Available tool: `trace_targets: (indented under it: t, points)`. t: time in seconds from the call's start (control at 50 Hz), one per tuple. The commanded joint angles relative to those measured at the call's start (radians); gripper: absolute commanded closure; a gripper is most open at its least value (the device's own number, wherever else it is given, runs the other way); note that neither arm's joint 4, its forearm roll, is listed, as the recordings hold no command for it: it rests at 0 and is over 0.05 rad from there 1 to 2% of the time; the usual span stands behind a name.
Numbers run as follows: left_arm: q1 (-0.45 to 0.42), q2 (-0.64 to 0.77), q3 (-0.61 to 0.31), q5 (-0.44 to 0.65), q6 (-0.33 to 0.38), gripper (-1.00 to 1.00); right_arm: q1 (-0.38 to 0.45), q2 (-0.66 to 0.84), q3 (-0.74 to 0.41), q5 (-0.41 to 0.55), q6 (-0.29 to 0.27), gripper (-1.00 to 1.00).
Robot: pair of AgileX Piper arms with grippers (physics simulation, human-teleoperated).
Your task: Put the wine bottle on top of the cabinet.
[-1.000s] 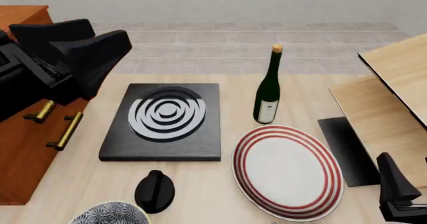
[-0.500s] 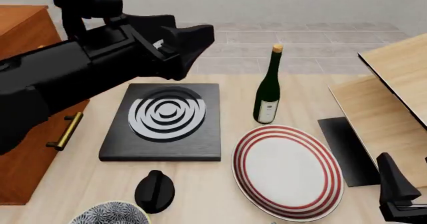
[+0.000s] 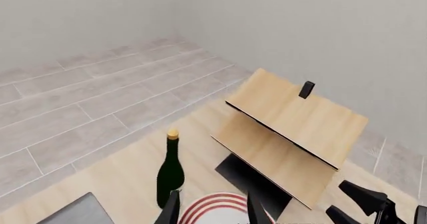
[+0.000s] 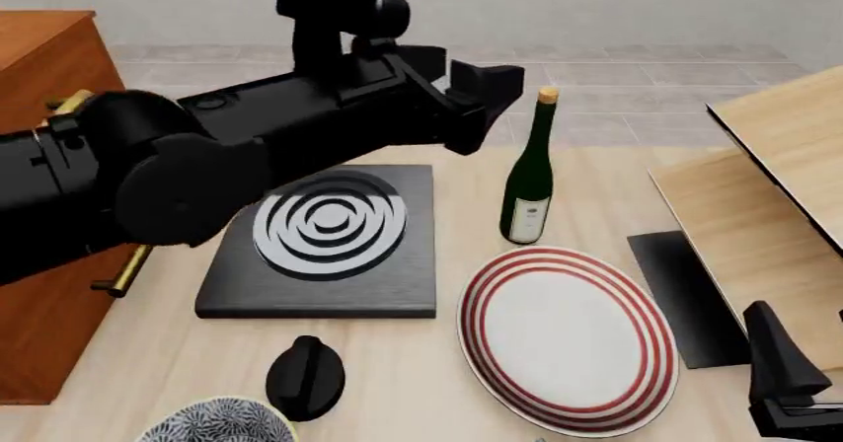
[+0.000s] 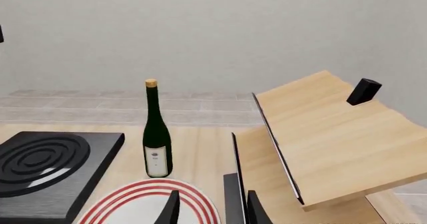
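green wine bottle [image 4: 530, 171] upright, just right of left end effector [image 4: 485, 102]

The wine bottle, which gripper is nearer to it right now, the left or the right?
Left. The left gripper hangs just left of the wine bottle near its neck, not touching. The right gripper sits low at the table's near right corner, to the right of the striped plate.

A: What colours do you get on the wine bottle [image 4: 528, 180]?
B: Dark green glass, tan top, small white label low down.
A: And the plate [image 4: 568, 336]?
B: White, ringed with red stripes at the rim. The hob [image 4: 324, 240] is black with pale grey concentric rings.
A: The cabinet [image 4: 46, 67]?
B: Reddish-brown wood, brass handles. The counter [image 4: 395, 363] is pale wood.
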Motion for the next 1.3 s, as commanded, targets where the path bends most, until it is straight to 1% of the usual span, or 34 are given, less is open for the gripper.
trace_targets:
  t: [0.02, 0.04, 0.16, 0.24, 0.3, 0.32, 0.52, 0.58, 0.62, 0.66, 0.72, 0.74, 0.8, 0.98, 1.12, 1.3]
  points:
    - [-0.013, 0.096, -0.081, 0.029, 0.019, -1.0, 0.0, 0.0, 0.0, -0.003, -0.002, -1.0]
    - [-0.011, 0.1, -0.089, 0.029, 0.008, -1.0, 0.001, 0.0, 0.0, -0.004, -0.003, -1.0]
    - [-0.009, 0.133, -0.137, 0.051, 0.01, -1.0, 0.0, 0.0, -0.001, 0.001, -0.001, -1.0]
    - [-0.009, 0.172, -0.171, 0.063, 0.016, -1.0, 0.0, 0.001, -0.001, 0.006, 0.004, -1.0]
    - [-0.006, 0.192, -0.184, 0.062, 0.015, -1.0, 0.001, 0.0, -0.001, -0.003, -0.003, -1.0]
    - [-0.005, 0.205, -0.195, 0.069, 0.029, -1.0, 0.001, 0.0, -0.001, -0.003, -0.003, -1.0]
    - [0.001, 0.255, -0.226, 0.071, 0.019, -1.0, 0.0, 0.002, 0.0, 0.003, 0.003, -1.0]
    - [0.006, 0.267, -0.222, 0.065, 0.023, -1.0, 0.001, 0.0, -0.001, -0.002, -0.002, -1.0]
    - [0.019, 0.27, -0.217, 0.056, 0.01, -1.0, 0.0, 0.002, 0.0, 0.004, 0.004, -1.0]
    - [0.014, 0.277, -0.225, 0.063, 0.037, -1.0, 0.001, 0.001, 0.0, 0.0, 0.001, -1.0]
    - [0.023, 0.285, -0.235, 0.067, 0.037, -1.0, 0.001, 0.001, 0.0, 0.0, 0.0, -1.0]
    - [0.024, 0.289, -0.242, 0.075, 0.051, -1.0, 0.0, 0.002, 0.0, 0.002, 0.003, -1.0]
    - [0.03, 0.297, -0.243, 0.066, 0.044, -1.0, 0.001, 0.0, -0.001, -0.002, -0.002, -1.0]
    - [0.048, 0.325, -0.267, 0.064, 0.052, -1.0, 0.001, 0.001, -0.001, 0.002, 0.002, -1.0]
    - [0.056, 0.348, -0.29, 0.072, 0.052, -1.0, 0.001, 0.001, 0.0, 0.001, 0.001, -1.0]
    - [0.065, 0.396, -0.333, 0.097, 0.068, -1.0, 0.001, 0.0, 0.0, -0.001, 0.0, -1.0]
